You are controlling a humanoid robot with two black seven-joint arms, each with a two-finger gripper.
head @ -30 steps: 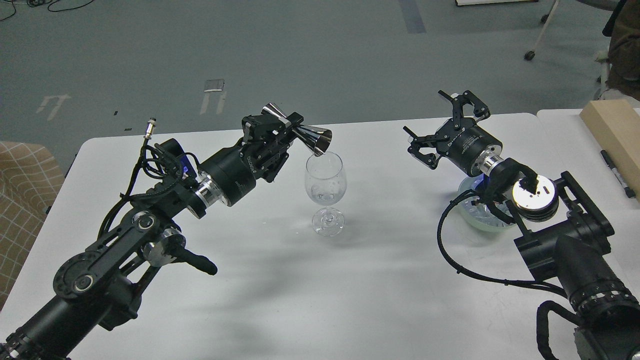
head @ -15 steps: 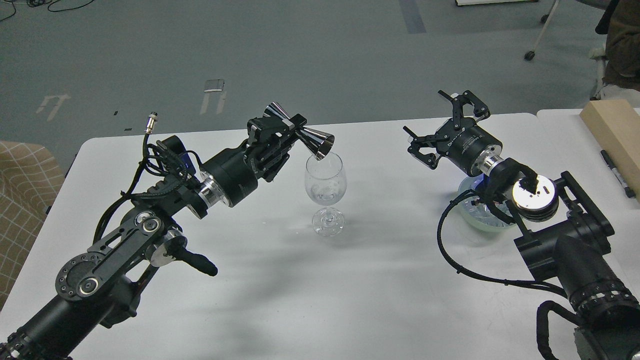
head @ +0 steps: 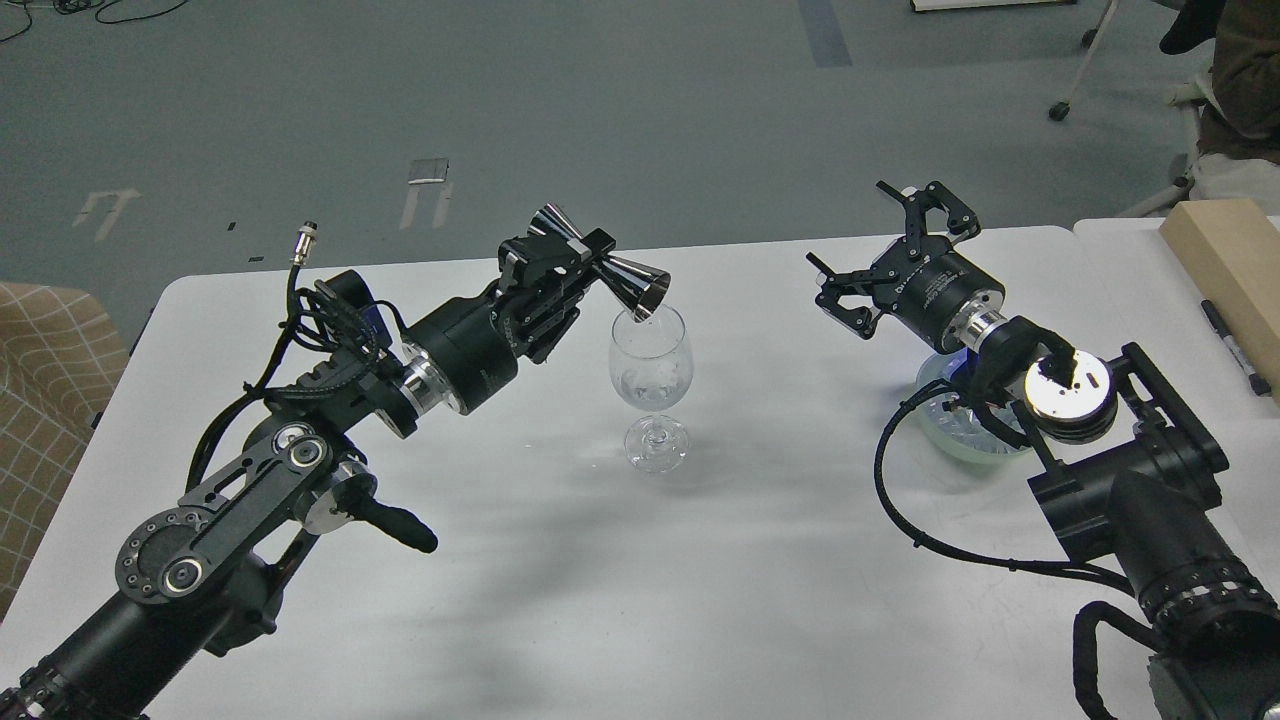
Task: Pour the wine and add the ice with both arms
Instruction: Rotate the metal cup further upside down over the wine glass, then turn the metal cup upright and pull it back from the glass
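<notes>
Your left hand (head: 572, 262) is clamped around the waist of a steel double-cone jigger (head: 600, 262), held nearly level with its right-hand cup tipped down so that the lip sits directly over the rim of the wine glass (head: 651, 385); that attitude suits draining the measure into the bowl without touching the glass. No stream can be made out, and the liquid, if any, is colourless; glints low in the bowl may be liquid or ice, and you should not assume which. The wine glass stands upright on the white desk (head: 600, 580), between the two arms and well apart from the desk edges, within reach of both. Your right hand (head: 885, 245) is spread wide and grasps nothing; it hangs above and just behind a pale shallow bowl (head: 945, 425), largely hidden by the wrist. That bowl is judged to hold the ice, though no cubes can be resolved. In my assessment the pour is at or near its end, and the ice stage is not yet begun.
</notes>
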